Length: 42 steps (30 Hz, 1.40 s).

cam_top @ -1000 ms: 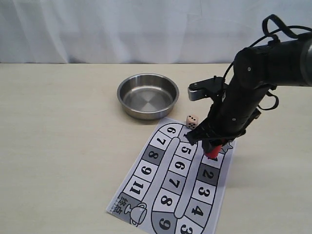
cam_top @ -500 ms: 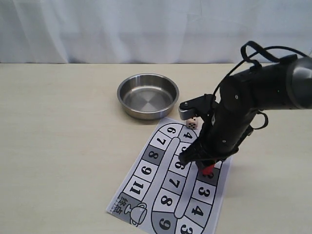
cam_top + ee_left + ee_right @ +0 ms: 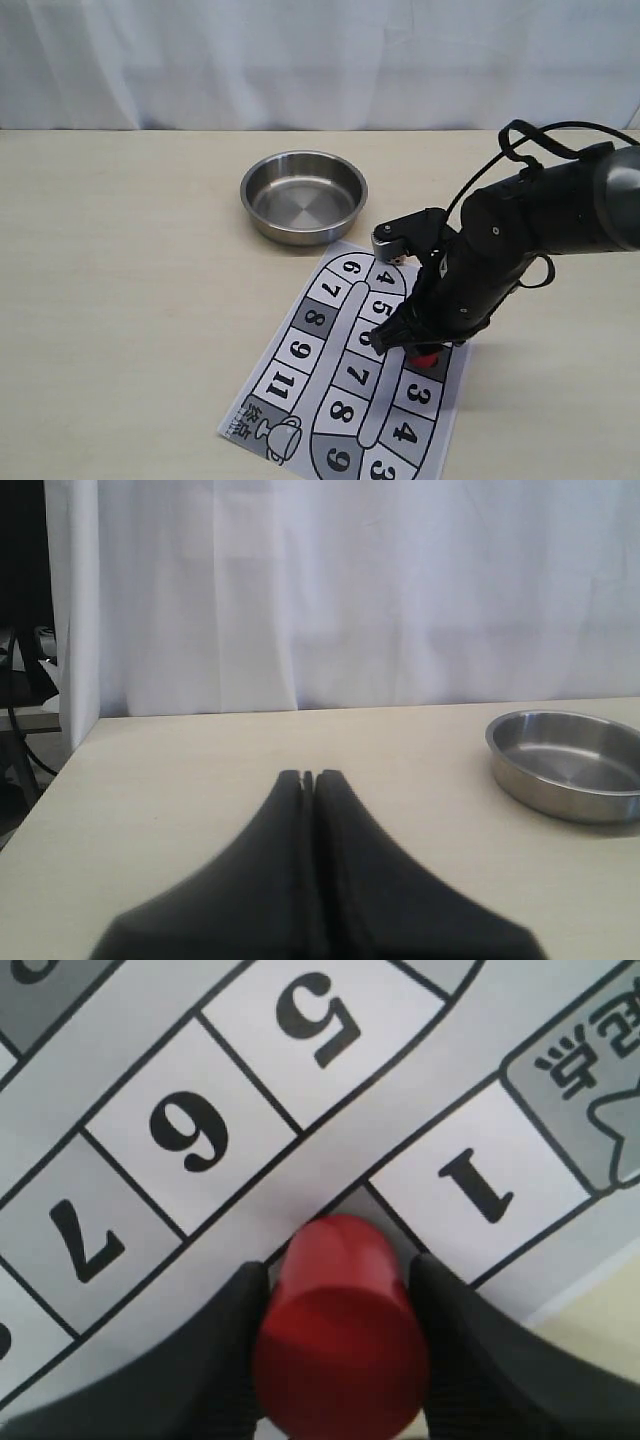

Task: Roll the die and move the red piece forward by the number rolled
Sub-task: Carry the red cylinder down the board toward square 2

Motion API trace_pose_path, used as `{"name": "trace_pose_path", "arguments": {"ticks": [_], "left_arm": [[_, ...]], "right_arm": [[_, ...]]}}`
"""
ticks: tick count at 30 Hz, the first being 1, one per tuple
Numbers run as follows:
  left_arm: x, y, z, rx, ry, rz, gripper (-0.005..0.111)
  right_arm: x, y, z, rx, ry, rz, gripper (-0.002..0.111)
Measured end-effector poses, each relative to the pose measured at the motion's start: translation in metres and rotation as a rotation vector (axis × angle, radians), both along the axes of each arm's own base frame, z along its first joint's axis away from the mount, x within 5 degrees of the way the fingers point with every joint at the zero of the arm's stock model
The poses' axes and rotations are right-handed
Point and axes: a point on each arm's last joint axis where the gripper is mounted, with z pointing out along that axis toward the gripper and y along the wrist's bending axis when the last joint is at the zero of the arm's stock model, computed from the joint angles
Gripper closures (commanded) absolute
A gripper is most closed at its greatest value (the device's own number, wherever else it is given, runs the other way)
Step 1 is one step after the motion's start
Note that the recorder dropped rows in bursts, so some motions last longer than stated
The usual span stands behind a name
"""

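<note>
Right jaws clamped on red piece (image 3: 338, 1355), at grey square after 1 on board (image 3: 300, 350), well in from worktop's (image 3: 120, 300) near edge, right of middle. Left jaws together. Step, likely: moving piece along track. Next: seat upright, release.

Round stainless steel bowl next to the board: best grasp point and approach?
Pinch the rim of the round stainless steel bowl from above, one finger inside, one outside. It sits upright and empty; it looks too wide to span, and the thin low wall is likely the only pinchable edge.
</note>
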Motion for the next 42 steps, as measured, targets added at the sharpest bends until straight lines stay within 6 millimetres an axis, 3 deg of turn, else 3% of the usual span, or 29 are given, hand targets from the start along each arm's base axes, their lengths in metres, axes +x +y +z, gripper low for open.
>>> {"name": "trace_pose_path", "arguments": {"ticks": [13,23,34,38,42], "left_arm": [[0.0,0.0,0.0,0.0,0.0,0.0,0.107],[0.0,0.0,0.0,0.0,0.0,0.0,0.107],[0.0,0.0,0.0,0.0,0.0,0.0,0.107],[0.0,0.0,0.0,0.0,0.0,0.0,0.107],[0.0,0.0,0.0,0.0,0.0,0.0,0.107]], "right_arm": [[-0.014,-0.007,0.039,0.014,-0.013,-0.008,0.104],[-0.021,-0.003,0.036,0.031,0.02,0.001,0.104],[-0.037,0.024,0.034,0.034,0.015,0.103,0.104],[-0.036,0.023,0.023,0.007,0.027,0.115,0.104],[-0.039,0.019,0.001,-0.039,0.064,0.134,0.104]]}}
